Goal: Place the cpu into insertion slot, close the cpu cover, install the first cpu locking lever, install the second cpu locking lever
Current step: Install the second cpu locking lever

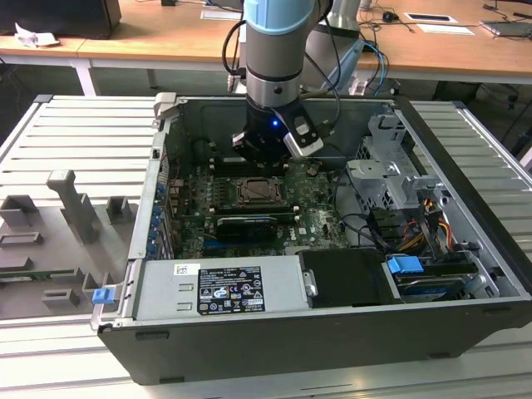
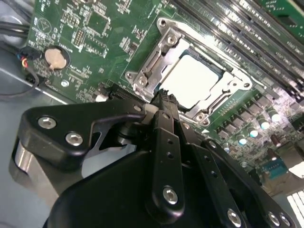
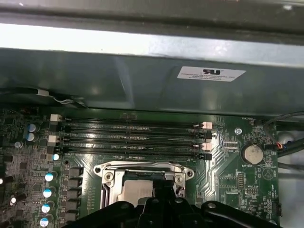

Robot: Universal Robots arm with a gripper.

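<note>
Silver-grey cpu [image 2: 192, 78] is lying in the insertion slot [image 2: 228, 78] on the green motherboard [image 2: 95, 42], with the cpu cover [image 2: 152, 66] lying around it. Black gripper [image 2: 165, 99] is hanging just above the cover's edge, its fingers [image 2: 164, 121] pressed together and holding nothing.

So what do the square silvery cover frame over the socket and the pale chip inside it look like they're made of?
The square silvery cpu cover frame looks like stamped bare metal: bright glints, sharp bent edges, screws. The pale square cpu appears to have a matte brushed-metal top, reflecting light softly; washed out, so uncertain.
</note>
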